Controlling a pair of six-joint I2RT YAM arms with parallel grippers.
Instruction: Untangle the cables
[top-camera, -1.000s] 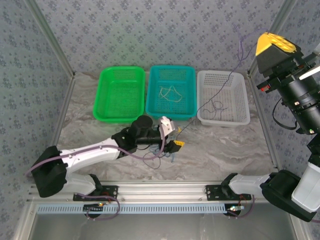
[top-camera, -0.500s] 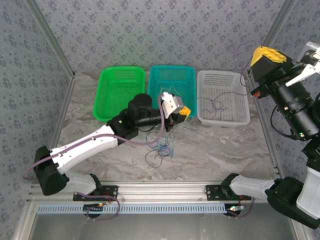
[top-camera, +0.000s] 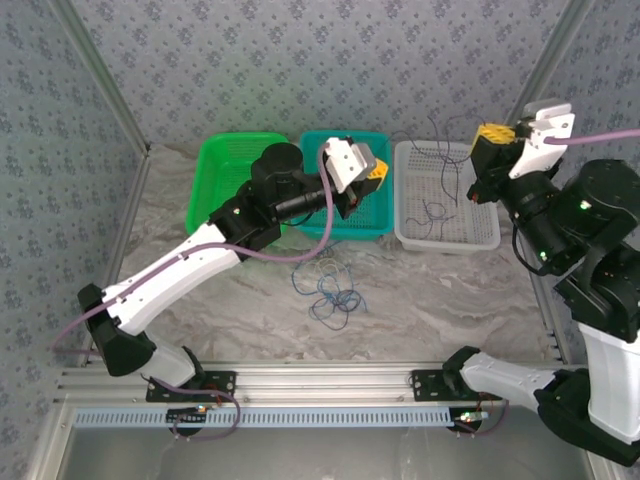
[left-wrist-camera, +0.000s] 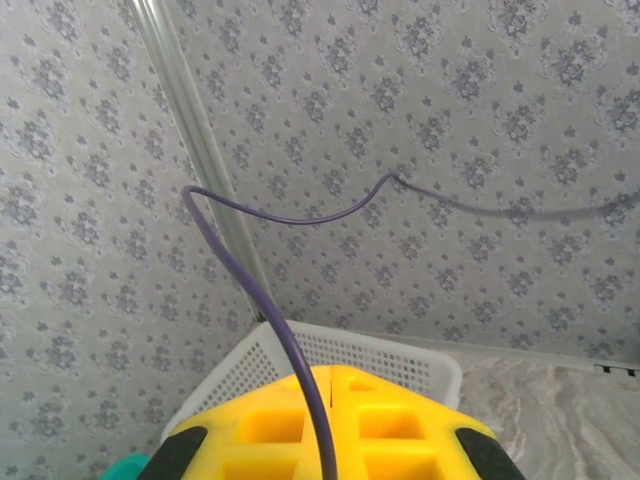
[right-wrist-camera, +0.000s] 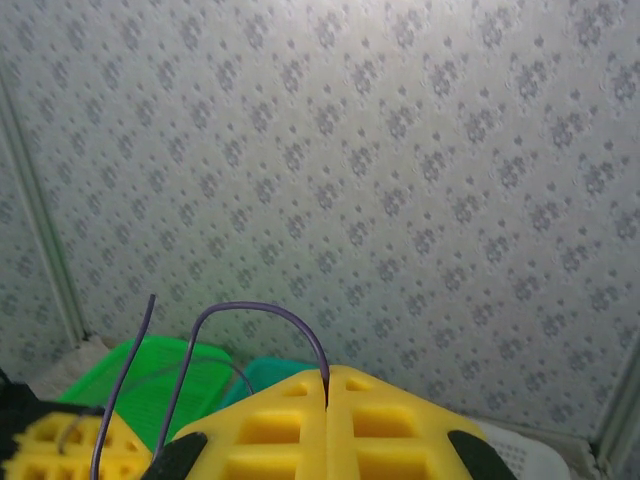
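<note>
The marbled grey table (top-camera: 450, 290) carries a teal plastic basket (top-camera: 360, 228). Raised above the table, the left gripper (top-camera: 372, 172) and the right gripper (top-camera: 488, 135) each have jaws pinched on a thin purple cable (right-wrist-camera: 250, 303). Thin blue and dark cables (top-camera: 330, 290) lie tangled before the basket.

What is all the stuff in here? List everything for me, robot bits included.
table: one, grey marbled, under everything
walls: grey patterned, around the table
green basket: one, green, far side, left of the row
teal basket: one, teal, middle of the row
white basket: one, white, right of the row
blue cables: loose tangle, count unclear, blue, on the table before the teal basket
purple cable: apparently one, dark purple, lifted near the white basket
left arm: one, white and black
right arm: one, black and white
left gripper: one, yellow, shut on the purple cable
right gripper: one, yellow, shut on the purple cable
</note>
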